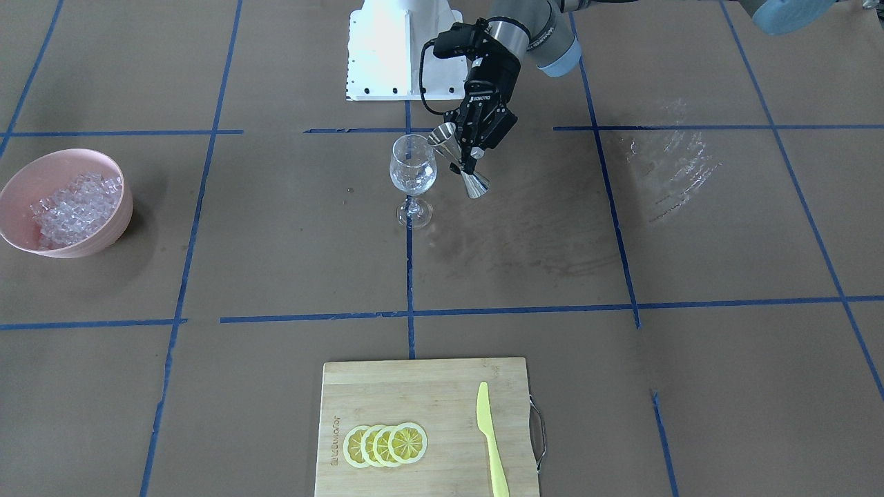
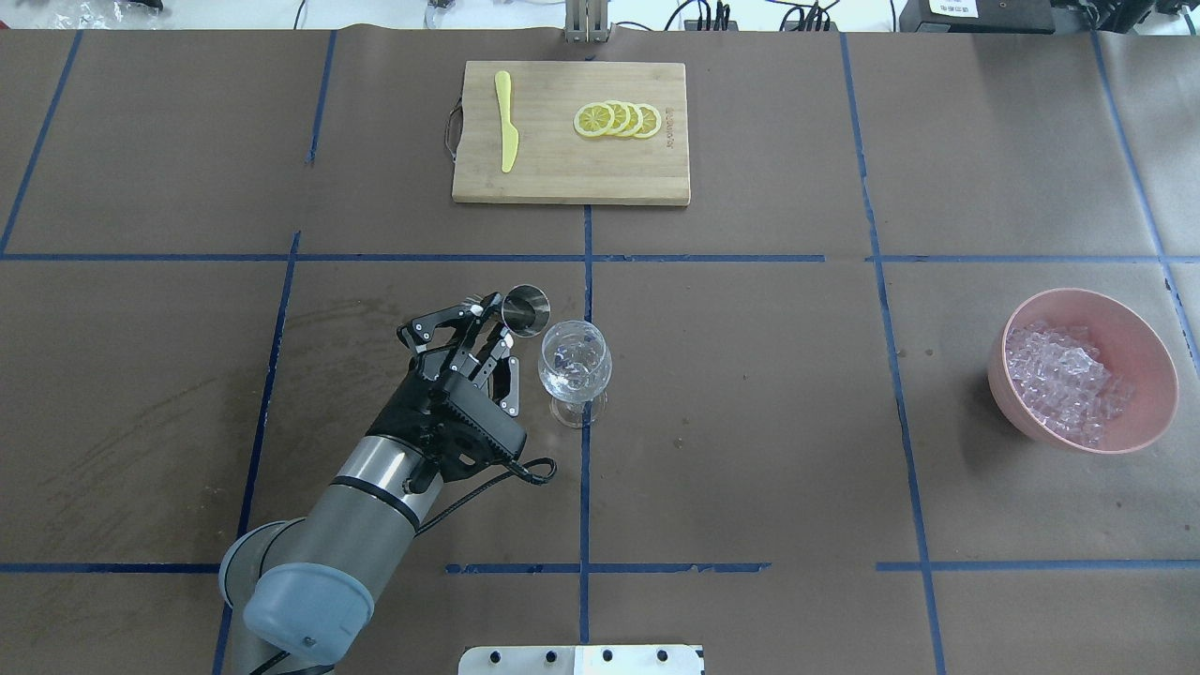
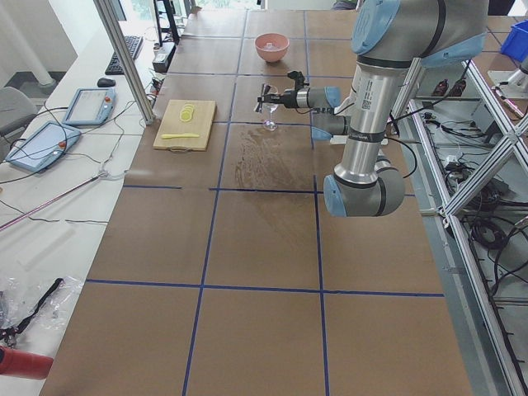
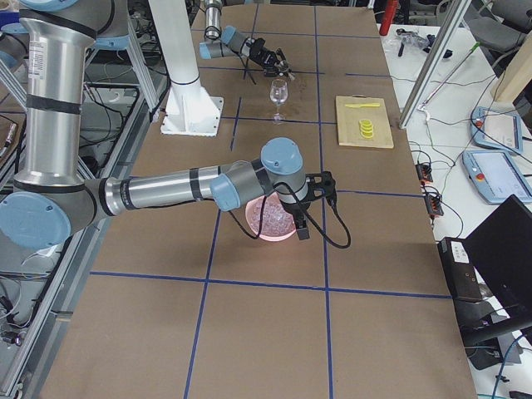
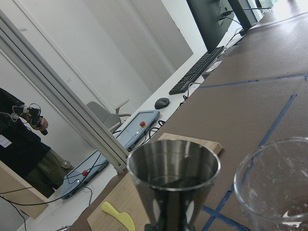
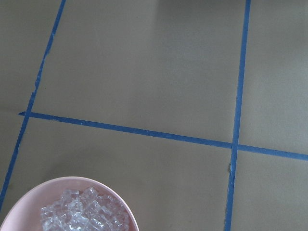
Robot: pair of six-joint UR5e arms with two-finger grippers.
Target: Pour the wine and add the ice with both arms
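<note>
My left gripper point(image 1: 464, 153) is shut on a double-ended steel jigger point(image 1: 459, 162) at its waist and holds it tilted above the table. The jigger's upper cup is right beside the rim of the clear wine glass point(image 1: 413, 172), which stands upright at the table's middle. In the overhead view the left gripper point(image 2: 492, 323), the jigger point(image 2: 525, 309) and the glass point(image 2: 575, 361) stand the same way. The ice point(image 2: 1064, 380) fills a pink bowl point(image 2: 1092, 300). My right gripper point(image 4: 302, 218) hovers over that bowl; I cannot tell whether it is open or shut.
A wooden cutting board point(image 2: 562, 178) with lemon slices point(image 2: 619, 119) and a yellow knife point(image 2: 506, 131) lies at the far side. The white pedestal base point(image 1: 394, 48) is behind the glass. Wet smears point(image 1: 670, 166) mark the paper.
</note>
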